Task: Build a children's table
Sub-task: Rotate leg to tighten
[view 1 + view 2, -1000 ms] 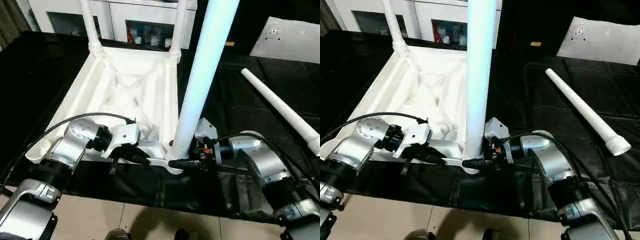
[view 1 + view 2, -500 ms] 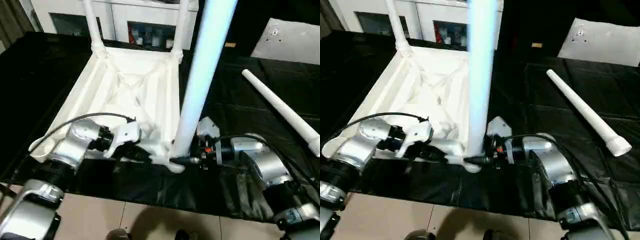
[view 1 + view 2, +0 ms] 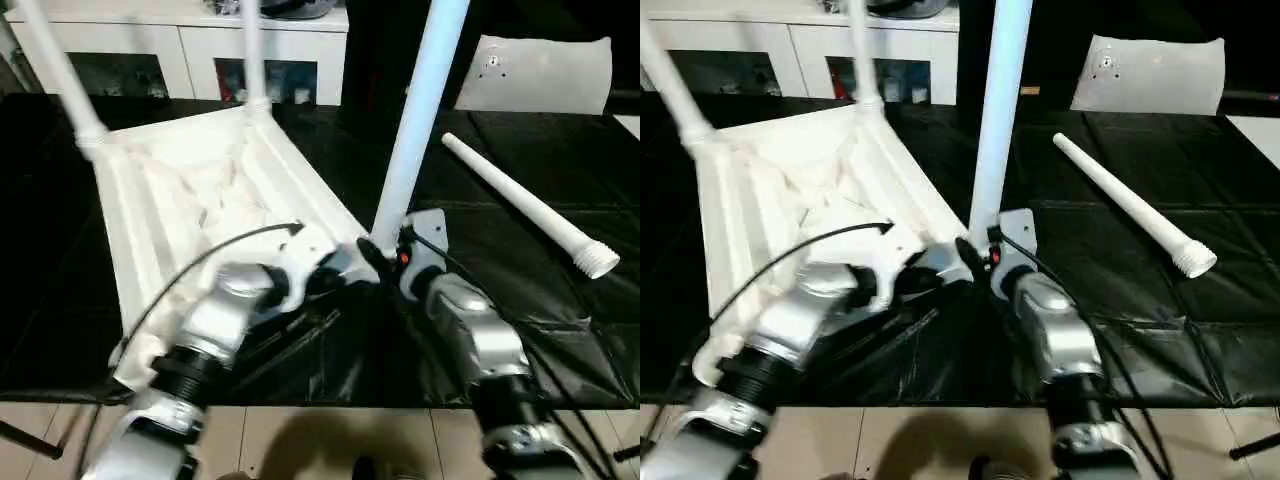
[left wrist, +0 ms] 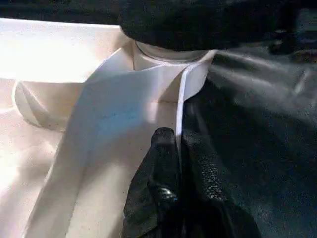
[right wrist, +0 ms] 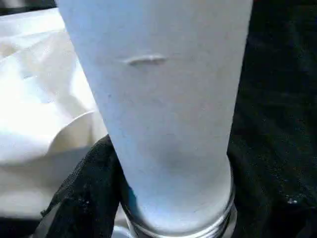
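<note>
Up close, the left wrist view gives what the head views blur: the left gripper (image 4: 179, 148) is pinched shut on the thin rim of the upturned tabletop (image 3: 170, 200), right below the corner socket (image 4: 168, 62). The right wrist view has the upright leg (image 5: 163, 99) seated in that socket with black fingers (image 5: 81, 198) on both sides of its base, so the right gripper (image 3: 375, 255) is clamped around the leg. From the head, the tabletop lies ribbed side up on the black counter (image 3: 520, 230), two far legs (image 3: 60, 75) already standing in it. The spare leg (image 3: 520, 205) lies loose on the counter, well apart on the right gripper's side. Against a second ago, both arms have swung inward and the tabletop now sits turned, its near corner pointing between them.
</note>
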Motion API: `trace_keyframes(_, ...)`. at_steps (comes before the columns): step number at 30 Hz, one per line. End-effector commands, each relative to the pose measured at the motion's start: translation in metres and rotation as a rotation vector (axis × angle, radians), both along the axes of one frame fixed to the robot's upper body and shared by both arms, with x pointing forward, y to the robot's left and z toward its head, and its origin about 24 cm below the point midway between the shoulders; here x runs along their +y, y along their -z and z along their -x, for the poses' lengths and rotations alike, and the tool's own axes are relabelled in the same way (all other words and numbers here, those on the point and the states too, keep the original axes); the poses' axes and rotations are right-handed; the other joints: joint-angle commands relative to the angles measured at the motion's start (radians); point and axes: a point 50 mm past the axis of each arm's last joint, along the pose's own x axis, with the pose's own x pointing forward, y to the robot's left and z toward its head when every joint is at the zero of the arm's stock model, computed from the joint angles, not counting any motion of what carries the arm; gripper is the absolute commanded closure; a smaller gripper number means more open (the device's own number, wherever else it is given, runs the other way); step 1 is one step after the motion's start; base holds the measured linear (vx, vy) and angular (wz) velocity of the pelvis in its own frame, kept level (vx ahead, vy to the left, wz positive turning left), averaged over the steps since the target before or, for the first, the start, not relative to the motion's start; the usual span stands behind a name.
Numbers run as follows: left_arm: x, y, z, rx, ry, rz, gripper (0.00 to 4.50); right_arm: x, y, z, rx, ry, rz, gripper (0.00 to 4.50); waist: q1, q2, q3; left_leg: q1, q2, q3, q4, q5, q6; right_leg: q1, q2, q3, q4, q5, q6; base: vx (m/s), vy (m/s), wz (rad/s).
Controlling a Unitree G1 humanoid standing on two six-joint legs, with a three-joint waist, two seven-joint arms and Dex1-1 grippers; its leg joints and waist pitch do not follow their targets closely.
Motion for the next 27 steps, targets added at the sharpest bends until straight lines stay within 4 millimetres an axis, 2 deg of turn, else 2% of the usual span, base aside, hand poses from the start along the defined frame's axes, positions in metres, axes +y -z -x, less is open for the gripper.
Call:
trace_keyframes(1,-0.028,-0.025,-0.003,-0.109,-0.026,0.106,4.5,0.071,0.012,0.023,0.093,-0.258,-0.126,1.45,-0.006,-0.013,-0.04,-0.005,0.037,-0.026,-0.082,-0.38,0.033,0.028,-0.087,0.049,-0.082,-0.613,0.002,0.0,0.0,0.0)
trace_keyframes(2,-0.024,-0.022,-0.002,-0.099,-0.009,0.086,4.5,0.068,0.009,0.022,0.084,-0.245,-0.158,1.24,-0.003,-0.012,-0.042,-0.01,0.04,-0.023,-0.085,-0.338,0.044,0.024,-0.084,0.059,-0.072,-0.552,-0.029,0.0,0.0,0.0)
trace_keyframes(3,-0.02,-0.021,-0.001,-0.093,0.0,0.077,4.5,0.066,0.009,0.022,0.08,-0.242,-0.159,1.24,-0.001,-0.013,-0.045,-0.017,0.044,-0.02,-0.087,-0.289,0.053,0.025,-0.083,0.07,-0.06,-0.482,-0.064,0.0,0.0,0.0)
trace_keyframes(4,-0.016,-0.02,-0.001,-0.088,0.01,0.071,4.5,0.063,0.009,0.022,0.069,-0.245,-0.148,1.07,0.0,-0.016,-0.046,-0.023,0.044,-0.019,-0.087,-0.261,0.059,0.027,-0.081,0.074,-0.052,-0.446,-0.079,0.053,0.0,0.01)
trace_keyframes(5,-0.01,-0.018,0.0,-0.081,0.023,0.067,4.5,0.058,0.008,0.023,0.056,-0.248,-0.137,0.99,0.004,-0.02,-0.052,-0.029,0.044,-0.016,-0.086,-0.209,0.071,0.03,-0.079,0.084,-0.037,-0.382,-0.105,0.053,0.0,0.01)
trace_keyframes(6,-0.008,-0.018,0.0,-0.078,0.026,0.065,4.5,0.057,0.008,0.023,0.051,-0.247,-0.132,0.92,0.01,-0.023,-0.051,-0.025,0.041,-0.01,-0.084,-0.183,0.085,0.02,-0.076,0.097,-0.029,-0.357,-0.126,0.051,-0.022,0.03)
trace_keyframes(7,0.0,-0.016,0.001,-0.072,0.055,0.055,4.5,0.049,0.006,0.023,0.026,-0.255,-0.127,0.92,0.01,-0.027,-0.053,-0.027,0.035,-0.005,-0.08,-0.168,0.101,0.02,-0.073,0.105,-0.024,-0.351,-0.143,0.0,0.0,0.0)
trace_keyframes(8,0.002,-0.015,0.002,-0.07,0.059,0.051,4.5,0.047,0.005,0.023,0.018,-0.259,-0.125,0.83,0.013,-0.026,-0.053,-0.026,0.036,-0.004,-0.08,-0.163,0.105,0.019,-0.075,0.108,-0.023,-0.352,-0.149,0.0,0.0,0.0)
trace_keyframes(9,0.008,-0.014,0.002,-0.064,0.065,0.043,4.5,0.042,0.004,0.023,0.003,-0.269,-0.123,0.66,0.015,-0.03,-0.058,-0.034,0.034,-0.003,-0.077,-0.137,0.115,0.024,-0.073,0.112,-0.016,-0.342,-0.153,0.031,-0.063,-0.01)
trace_keyframes(10,0.012,-0.013,0.003,-0.061,0.07,0.04,4.5,0.038,0.003,0.023,-0.006,-0.276,-0.121,0.66,0.018,-0.032,-0.058,-0.034,0.033,-0.001,-0.075,-0.126,0.119,0.022,-0.071,0.116,-0.015,-0.337,-0.154,0.023,-0.07,-0.01)
trace_keyframes(11,0.018,-0.013,0.004,-0.059,0.109,0.032,4.5,0.03,0.0,0.023,-0.03,-0.296,-0.116,0.51,0.021,-0.041,-0.058,-0.031,0.03,0.005,-0.073,-0.118,0.127,0.017,-0.067,0.121,-0.015,-0.344,-0.153,0.023,-0.07,-0.01)
trace_keyframes(13,0.027,-0.011,0.005,-0.055,0.144,0.013,4.5,0.019,-0.004,0.023,-0.058,-0.326,-0.107,0.46,0.026,-0.04,-0.059,-0.038,0.025,0.003,-0.071,-0.099,0.133,0.024,-0.067,0.122,-0.01,-0.356,-0.147,0.023,-0.069,-0.01)
trace_keyframes(14,0.036,-0.011,0.007,-0.048,0.192,-0.004,4.5,0.008,-0.008,0.023,-0.085,-0.366,-0.088,0.28,0.027,-0.042,-0.063,-0.04,0.024,0.005,-0.067,-0.071,0.138,0.024,-0.065,0.124,-0.005,-0.324,-0.147,0.022,-0.067,-0.03)
trace_keyframes(16,0.043,-0.01,0.008,-0.049,0.233,-0.023,4.5,-0.002,-0.011,0.024,-0.098,-0.417,-0.064,0.09,0.029,-0.038,-0.066,-0.041,0.03,0.007,-0.063,-0.009,0.159,0.023,-0.059,0.123,0.009,-0.226,-0.174,0.009,-0.027,-0.02)
trace_keyframes(18,0.047,-0.009,0.011,-0.038,0.307,-0.025,4.5,-0.01,-0.011,0.025,-0.104,-0.486,-0.001,0.03,0.033,-0.038,-0.064,-0.039,0.03,0.009,-0.062,-0.003,0.169,0.023,-0.056,0.121,0.008,-0.217,-0.18,0.0,0.0,0.0)
trace_keyframes(19,0.048,-0.009,0.012,-0.036,0.315,-0.027,4.5,-0.011,-0.011,0.025,-0.105,-0.497,0.008,0.03,0.034,-0.038,-0.064,-0.037,0.031,0.01,-0.062,-0.004,0.167,0.022,-0.055,0.121,0.008,-0.219,-0.18,0.0,0.0,0.0)
trace_keyframes(22,0.061,-0.005,0.018,0.0,0.498,-0.062,4.5,-0.027,-0.017,0.029,-0.106,-0.68,0.089,0.03,0.046,-0.038,-0.062,-0.026,0.035,0.013,-0.064,-0.026,0.151,0.017,-0.052,0.122,0.005,-0.262,-0.176,0.0,0.0,0.0)
trace_keyframes(27,0.071,-0.006,0.019,0.036,0.606,-0.086,4.5,-0.031,-0.023,0.032,-0.104,-0.843,0.111,0.03,0.063,-0.039,-0.062,-0.02,0.041,0.015,-0.065,-0.037,0.143,0.015,-0.055,0.126,0.009,-0.257,-0.191,0.0,0.0,0.0)
